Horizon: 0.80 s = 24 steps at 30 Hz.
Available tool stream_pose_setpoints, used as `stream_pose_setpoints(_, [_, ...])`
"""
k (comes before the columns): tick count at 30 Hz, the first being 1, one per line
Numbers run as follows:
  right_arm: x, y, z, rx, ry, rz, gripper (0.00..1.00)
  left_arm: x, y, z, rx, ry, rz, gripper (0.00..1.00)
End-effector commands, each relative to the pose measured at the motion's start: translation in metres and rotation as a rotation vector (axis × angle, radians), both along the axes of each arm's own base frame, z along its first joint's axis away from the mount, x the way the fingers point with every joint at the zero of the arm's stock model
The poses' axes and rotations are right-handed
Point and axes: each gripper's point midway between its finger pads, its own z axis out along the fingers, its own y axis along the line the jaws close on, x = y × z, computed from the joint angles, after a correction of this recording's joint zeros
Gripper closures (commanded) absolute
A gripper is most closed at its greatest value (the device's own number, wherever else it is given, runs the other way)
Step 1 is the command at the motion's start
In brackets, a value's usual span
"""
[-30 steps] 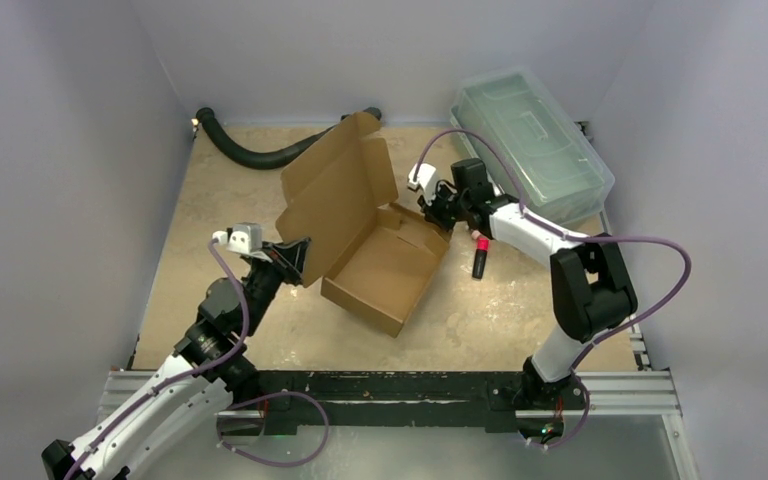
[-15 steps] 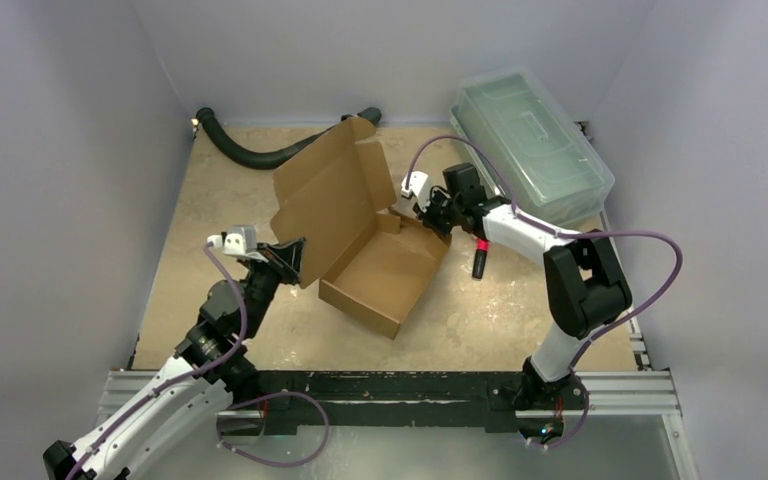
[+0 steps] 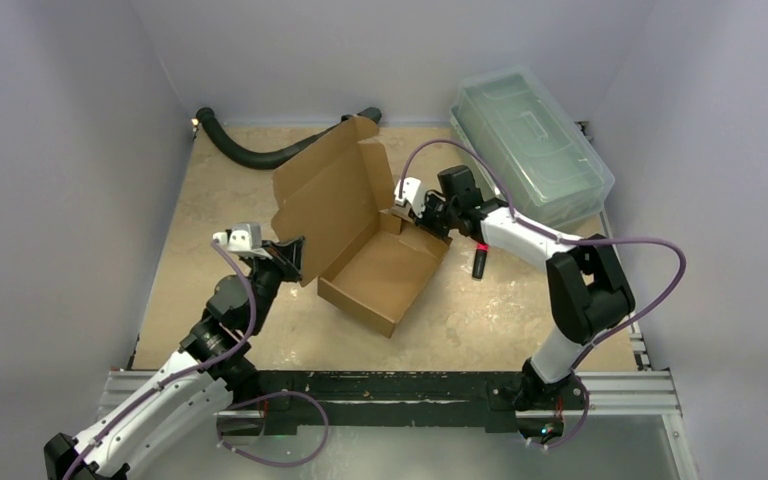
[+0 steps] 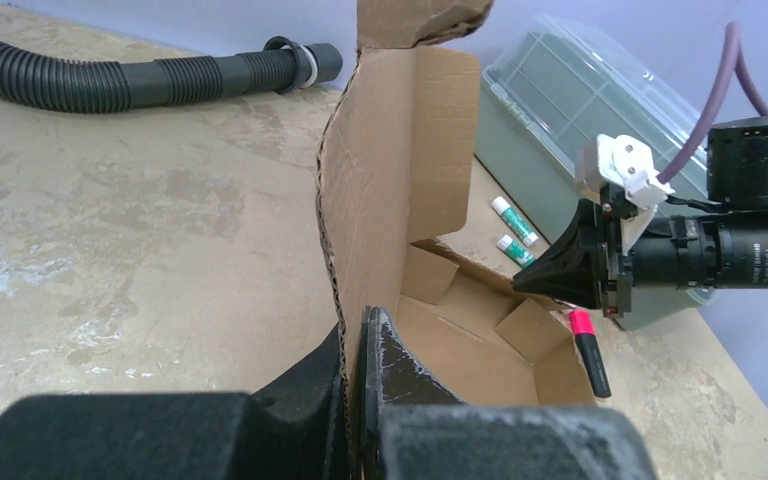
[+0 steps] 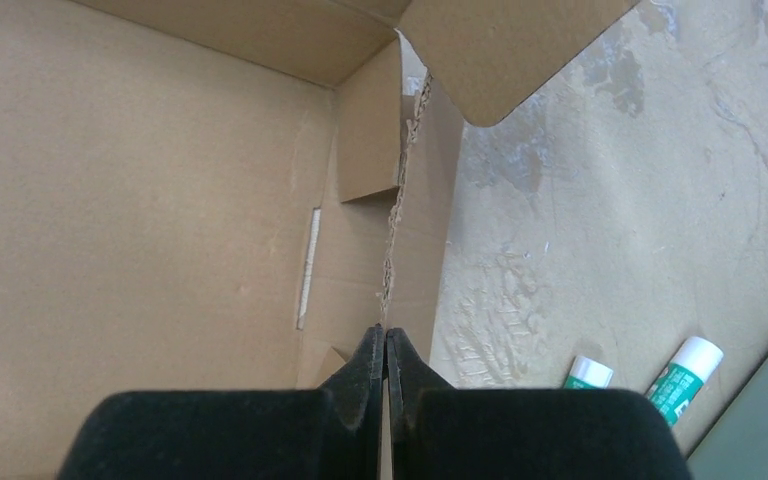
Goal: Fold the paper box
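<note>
The paper box [image 3: 385,265] is a brown cardboard tray with its lid [image 3: 325,200] standing up at the left. My left gripper [image 3: 295,257] is shut on the lid's near edge; in the left wrist view the corrugated edge [image 4: 332,210] runs down between the left gripper's [image 4: 360,325] jaws. My right gripper [image 3: 423,217] is shut on the tray's far right wall. In the right wrist view that wall's torn top edge [image 5: 398,215] runs into the closed right gripper [image 5: 386,335]. The right gripper also shows in the left wrist view [image 4: 525,283].
A clear greenish plastic bin [image 3: 530,140] stands at the back right. A black and pink marker [image 3: 479,258] lies right of the box. Two glue sticks [image 5: 590,372] lie by the bin. A black corrugated hose [image 3: 250,152] curves along the back left.
My right gripper has moved left, holding the tray's wall, and the box and its lid have shifted a little left. The left gripper has stayed shut on the lid.
</note>
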Motion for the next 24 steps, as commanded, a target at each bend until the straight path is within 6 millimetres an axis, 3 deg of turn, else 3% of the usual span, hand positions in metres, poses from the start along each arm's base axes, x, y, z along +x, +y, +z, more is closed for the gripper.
stream_pose_setpoints(1, [-0.009, 0.007, 0.019, 0.004, -0.045, 0.057, 1.0, 0.002, 0.001, 0.017, 0.012, -0.033, 0.007, 1.0])
stream_pose_setpoints(9, [-0.003, -0.001, 0.01, -0.05, -0.039, 0.019, 1.0, 0.003, 0.009, 0.019, -0.013, -0.041, 0.051, 1.0])
stream_pose_setpoints(16, [-0.005, 0.0, 0.027, -0.022, -0.066, 0.019, 1.0, 0.01, 0.004, 0.013, 0.034, -0.064, 0.042, 1.0])
stream_pose_setpoints(24, [0.001, -0.012, 0.034, -0.073, -0.117, -0.009, 1.0, 0.021, 0.006, 0.003, 0.057, -0.007, 0.1, 1.0])
